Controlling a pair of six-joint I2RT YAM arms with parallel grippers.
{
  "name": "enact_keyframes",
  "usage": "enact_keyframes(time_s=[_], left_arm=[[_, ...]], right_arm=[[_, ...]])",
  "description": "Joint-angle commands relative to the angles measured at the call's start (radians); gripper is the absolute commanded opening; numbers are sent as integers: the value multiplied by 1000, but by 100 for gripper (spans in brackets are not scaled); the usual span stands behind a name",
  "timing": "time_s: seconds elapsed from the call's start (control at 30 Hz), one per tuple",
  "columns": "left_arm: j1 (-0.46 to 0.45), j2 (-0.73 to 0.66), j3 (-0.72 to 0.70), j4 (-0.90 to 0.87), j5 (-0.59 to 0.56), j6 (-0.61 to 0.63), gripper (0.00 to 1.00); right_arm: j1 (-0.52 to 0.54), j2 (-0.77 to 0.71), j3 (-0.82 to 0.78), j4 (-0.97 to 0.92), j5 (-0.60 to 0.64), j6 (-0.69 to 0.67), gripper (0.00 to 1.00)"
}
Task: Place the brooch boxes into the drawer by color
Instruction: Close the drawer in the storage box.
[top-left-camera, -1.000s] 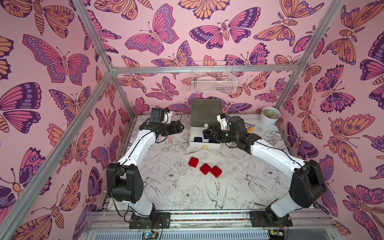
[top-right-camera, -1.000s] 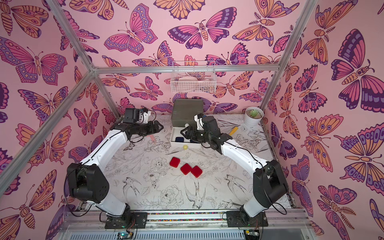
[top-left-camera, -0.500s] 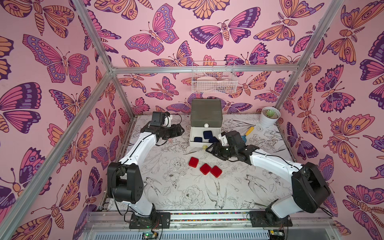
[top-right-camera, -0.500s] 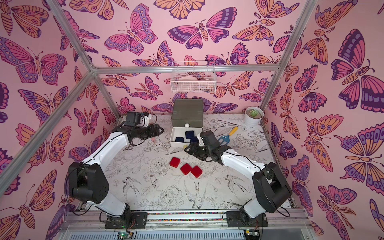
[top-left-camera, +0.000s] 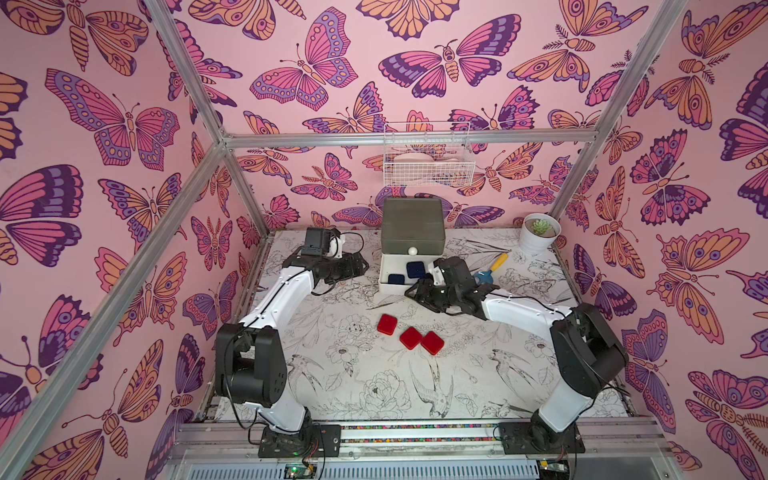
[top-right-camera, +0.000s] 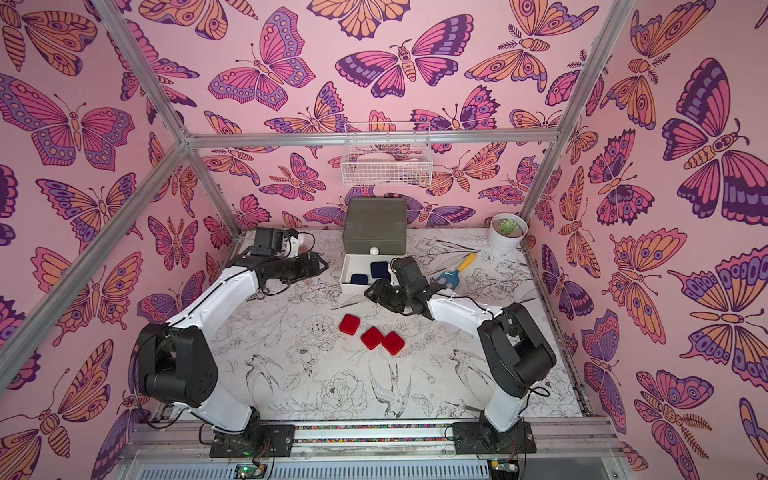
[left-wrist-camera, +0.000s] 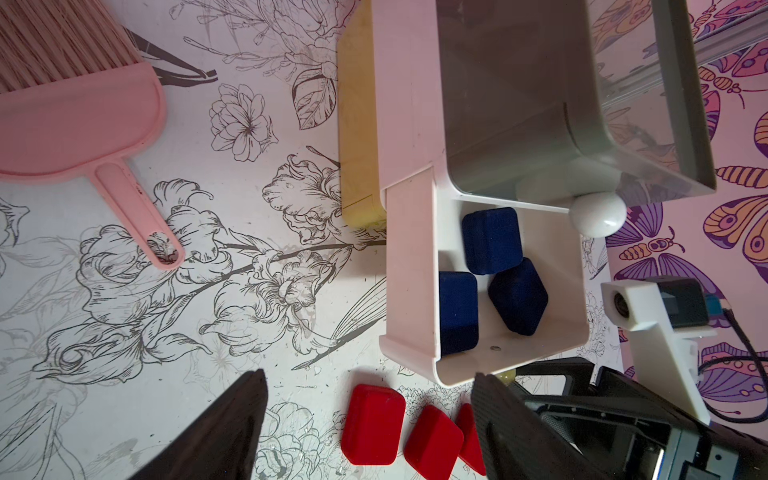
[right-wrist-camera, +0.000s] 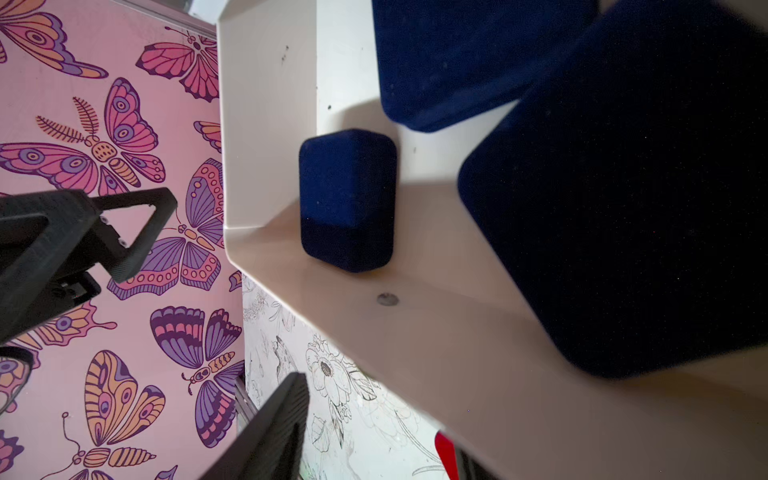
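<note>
The left jaws are spread wide and hold nothing; they hang just left of the white drawer (left-wrist-camera: 409, 270), which is pulled out. The right jaws sit at that drawer's near front, by its yellow knob (left-wrist-camera: 505, 376). I cannot tell if they pinch it.

Three blue boxes (left-wrist-camera: 490, 241) lie inside the drawer. Three red boxes (top-left-camera: 409, 337) lie on the surface (top-left-camera: 374, 395), a bit nearer than the drawer. Two touch, and one sits just to their left.

They look small, light and stiff. Their fuzzy skin should not slip. It seems best to pinch two flat sides from above, the lone box first.
</note>
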Motion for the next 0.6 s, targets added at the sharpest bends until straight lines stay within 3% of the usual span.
enact_keyframes(time_s=[0.0,0.37,0.57], left_arm=[[7,-10,-26,11,-3,5,84],[7,-30,-53,10,-12,18,84],[7,-32,-58,10,-13,25,84]], right_arm=[[-6,27,38,25,5,-6,57],[-8,49,47,31,32,-7,52],[-8,51,45,37,73,0,42]])
